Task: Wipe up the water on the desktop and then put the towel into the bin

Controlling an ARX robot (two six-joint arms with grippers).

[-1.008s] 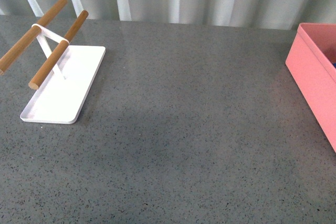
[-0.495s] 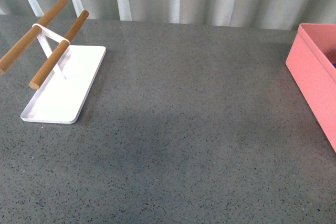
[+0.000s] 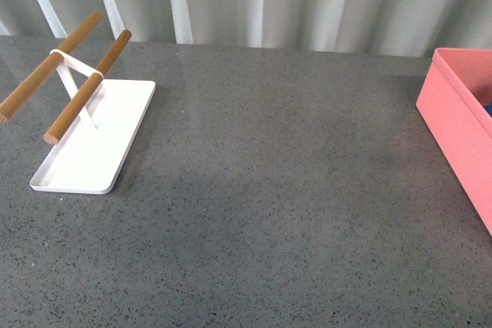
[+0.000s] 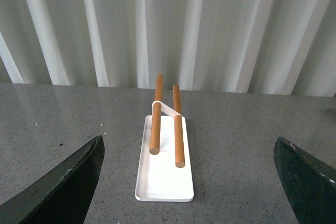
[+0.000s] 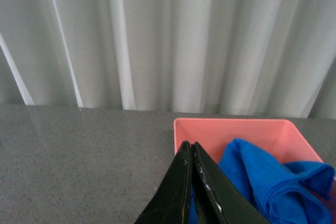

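From the right wrist camera I see my right hand (image 5: 191, 153) pinched shut and empty, the blue towel (image 5: 268, 182) heaped in the pink bin (image 5: 231, 129) at lower right. My left hand (image 4: 189, 182) gapes wide. A trailing fold might snag it. The front camera shows only dry-looking bench (image 3: 269, 190).

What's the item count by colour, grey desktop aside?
White: 1, the tray
Brown: 2, the wooden rods on the tray's stand
Pink: 1, the bin
Blue: 1, the towel inside the bin
Total: 5
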